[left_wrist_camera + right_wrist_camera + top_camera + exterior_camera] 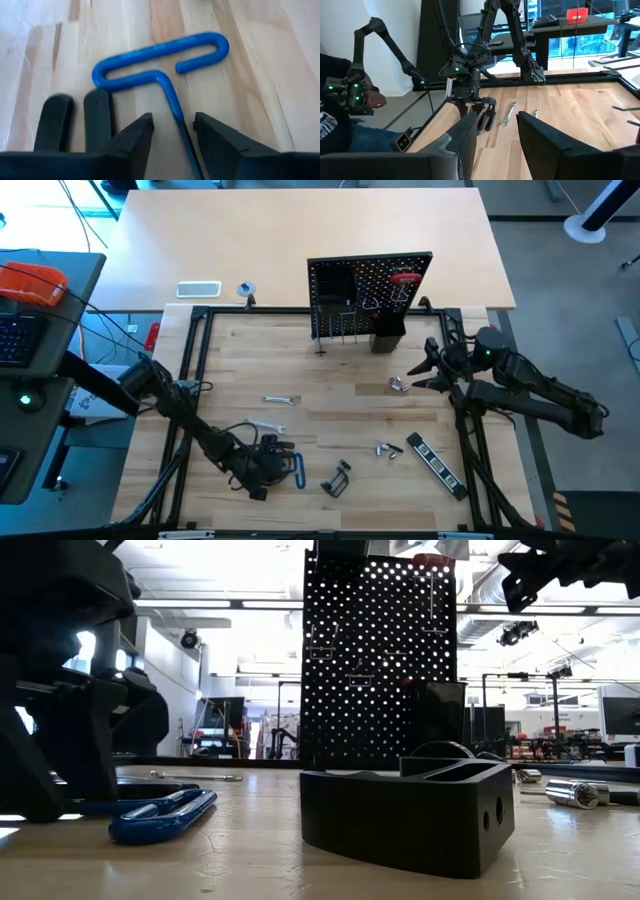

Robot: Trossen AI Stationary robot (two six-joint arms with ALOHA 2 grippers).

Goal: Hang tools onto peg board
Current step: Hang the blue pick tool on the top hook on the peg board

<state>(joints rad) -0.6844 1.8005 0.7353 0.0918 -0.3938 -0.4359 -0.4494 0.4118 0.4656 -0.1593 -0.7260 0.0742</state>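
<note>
The blue-handled hex key (160, 60) lies flat on the wooden table near its front left, also seen in the high view as a blue loop (298, 470). My left gripper (172, 125) slants down over it, open, with a finger on each side of the key's thin shaft (177, 112). Black pliers handles (75, 120) lie right beside the key. The peg board (370, 285) stands upright at the table's far edge, with a red-handled tool (405, 278) hanging on it. My right gripper (420, 370) hovers open in the air at the right, with nothing between its fingers.
Loose on the table: two silver wrenches (280, 399) (265, 426), a black clamp (338, 478), a striped bar (437, 463) and small metal pieces (390, 449) (399, 384). A white rectangle (198, 289) and a tape roll (246, 289) lie behind. A person (340, 115) sits beyond the front edge.
</note>
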